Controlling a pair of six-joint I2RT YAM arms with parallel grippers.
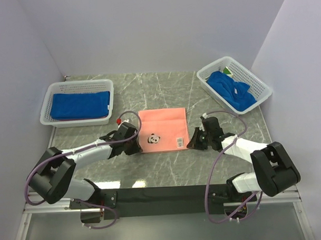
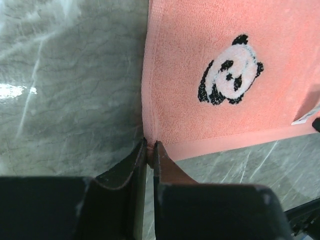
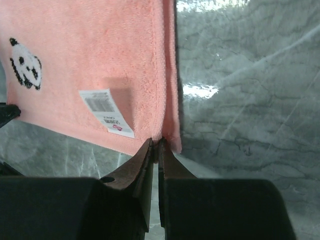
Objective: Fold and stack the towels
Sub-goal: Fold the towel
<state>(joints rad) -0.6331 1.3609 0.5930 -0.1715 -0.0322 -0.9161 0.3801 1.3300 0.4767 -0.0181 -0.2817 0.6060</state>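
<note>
Both white baskets (image 1: 47, 104) hold blue towels (image 1: 80, 104)

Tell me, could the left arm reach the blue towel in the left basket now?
Probably not yet: its jaws are shut on a corner of the pink towel. Once it lets go, the open basket sits near, nothing between.

Bright, even overhead light threw only soft shadows, white glare patches shone on the polished table (image 3: 200, 90), and every view was fairly sharp.
</note>
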